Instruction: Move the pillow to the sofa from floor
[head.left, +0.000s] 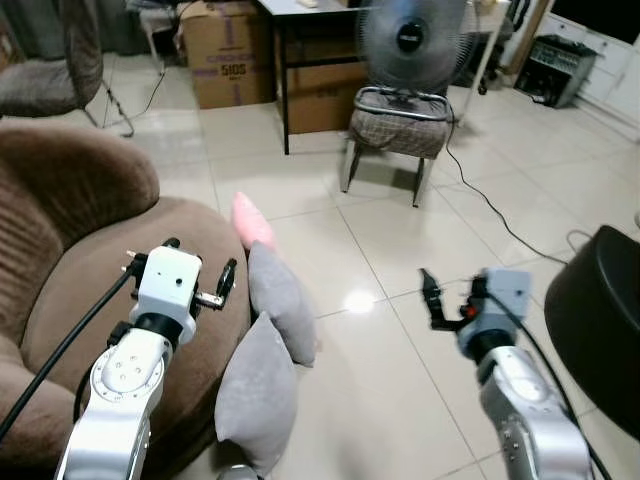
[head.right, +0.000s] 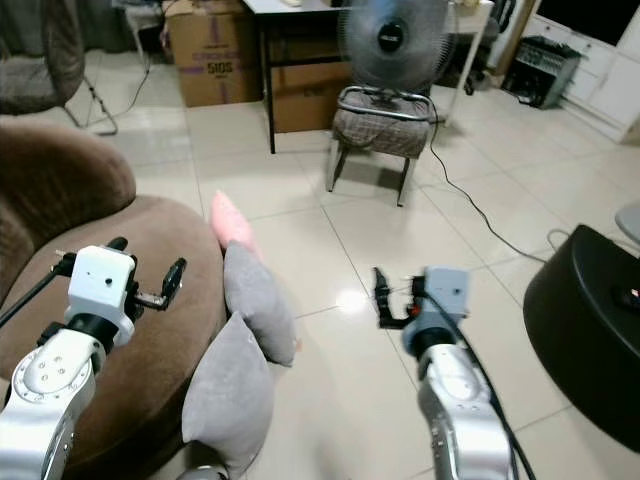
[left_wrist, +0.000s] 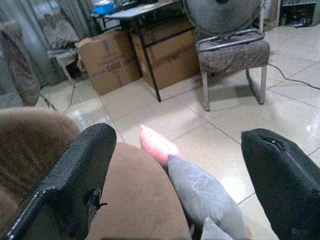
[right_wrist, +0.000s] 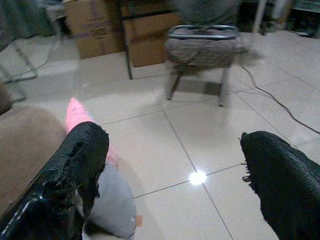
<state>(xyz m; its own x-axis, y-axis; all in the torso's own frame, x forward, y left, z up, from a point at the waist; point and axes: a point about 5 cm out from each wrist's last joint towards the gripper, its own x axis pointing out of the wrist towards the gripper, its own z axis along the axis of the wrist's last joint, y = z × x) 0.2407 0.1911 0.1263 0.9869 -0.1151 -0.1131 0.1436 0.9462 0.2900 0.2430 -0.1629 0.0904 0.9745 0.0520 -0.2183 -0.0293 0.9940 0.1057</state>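
Note:
Two grey pillows lean against the front of the brown sofa (head.left: 100, 290), standing on the tiled floor: one nearer me (head.left: 257, 395) and one behind it (head.left: 282, 300). A pink pillow (head.left: 252, 222) lies further back on the floor at the sofa's edge. My left gripper (head.left: 200, 258) hovers open over the sofa seat's front edge, just left of the grey pillows; its wide-apart fingers (left_wrist: 75, 175) frame the pink pillow (left_wrist: 157, 145) and a grey pillow (left_wrist: 205, 195). My right gripper (head.right: 398, 298) is open above the bare floor, to the right of the pillows and apart from them.
A fan (head.left: 412, 38) stands on a padded stool (head.left: 398, 130) straight ahead, with a cable (head.left: 490, 205) trailing over the floor. Cardboard boxes (head.left: 228, 55) and a black-legged table (head.left: 282, 90) stand behind. A black rounded object (head.left: 600, 320) sits close at the right.

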